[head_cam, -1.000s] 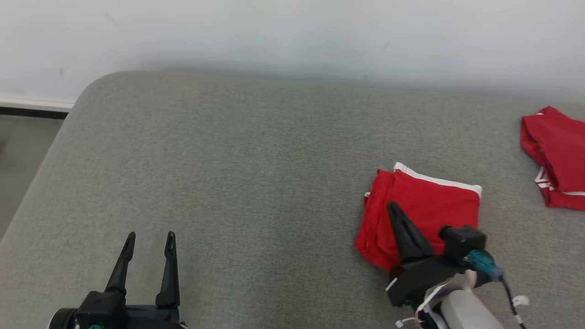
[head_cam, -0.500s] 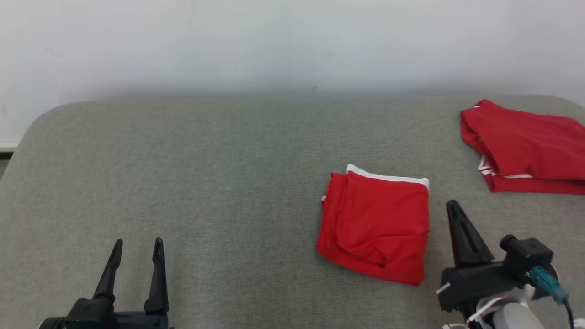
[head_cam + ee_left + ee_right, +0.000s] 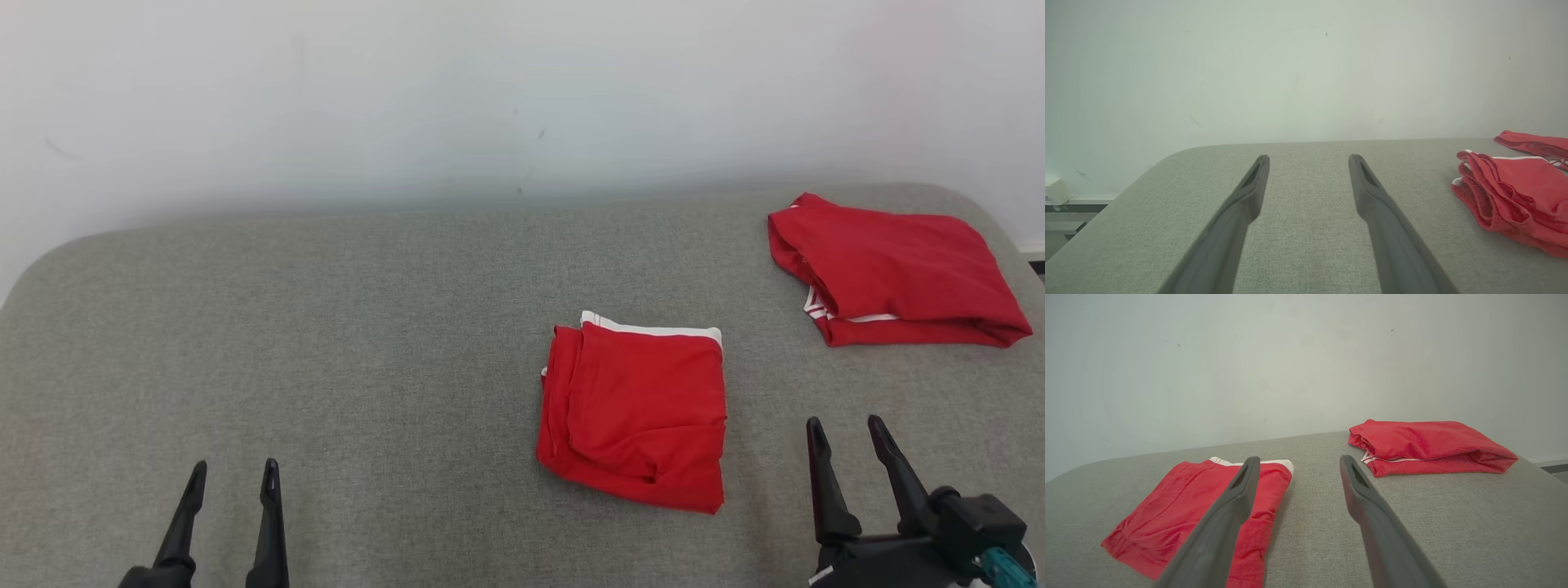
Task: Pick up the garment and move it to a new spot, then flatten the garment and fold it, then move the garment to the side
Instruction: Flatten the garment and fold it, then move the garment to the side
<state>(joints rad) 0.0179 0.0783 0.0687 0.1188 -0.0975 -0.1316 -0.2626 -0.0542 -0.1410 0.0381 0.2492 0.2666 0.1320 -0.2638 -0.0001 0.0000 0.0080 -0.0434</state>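
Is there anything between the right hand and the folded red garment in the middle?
Nothing visible. The right hand is open, to the right of the folded garment, with bare grey surface between them. The second red garment lies farther back.

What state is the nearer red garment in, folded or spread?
Folded. The nearer red garment lies as a compact rectangle on the grey surface, white band along its far edge, stacked layers at its left side.

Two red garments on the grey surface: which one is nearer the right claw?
The square-folded garment with the white band along its far edge, just left of the right claw. The other garment lies farther back, toward the wall.
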